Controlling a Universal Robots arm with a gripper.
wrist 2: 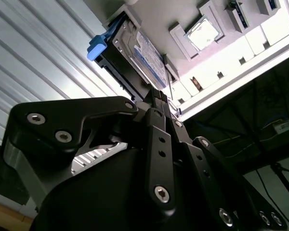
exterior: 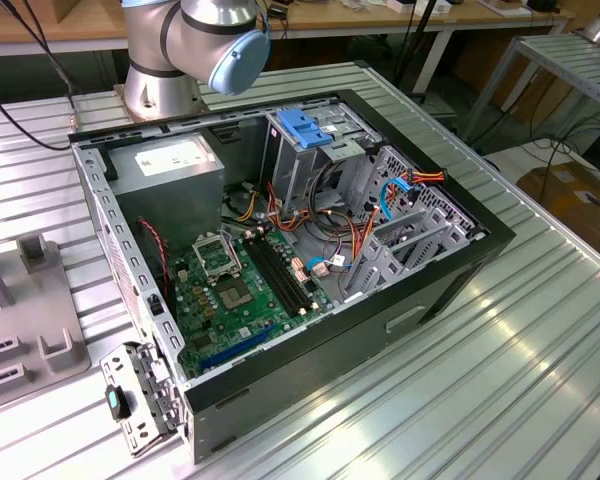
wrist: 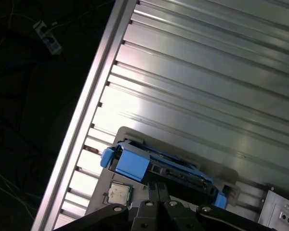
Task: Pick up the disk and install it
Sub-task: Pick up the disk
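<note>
One disk (wrist 2: pixel 147 55), white-blue label, print unreadable, on edge in grey holder (wrist 2: pixel 159 17); jaws clenched empty just beside.

Looks onto a ribbed aluminium table (wrist: pixel 207 72) ending in a straight edge against dark floor. Picks out a small pale power strip (wrist: pixel 47 37) with cables down on that floor. Finds a grey holder plate (wrist: pixel 135 135) lying on the table, carrying the disk (wrist: pixel 178 169) on its long edge, dark-bodied, wrapped in a blue carrier frame with a broad blue tab (wrist: pixel 131 165) at one end. Shows a square silver processor chip (wrist: pixel 119 194) seated in a recess of the same plate, just beside the tab. Catches the black gripper (wrist: pixel 158 185) close against the disk's side, fingers (wrist: pixel 153 191) closed together, nothing seen between them. Glimpses a pale grey part (wrist: pixel 279 214) with small holes near the disk's other end.
</note>
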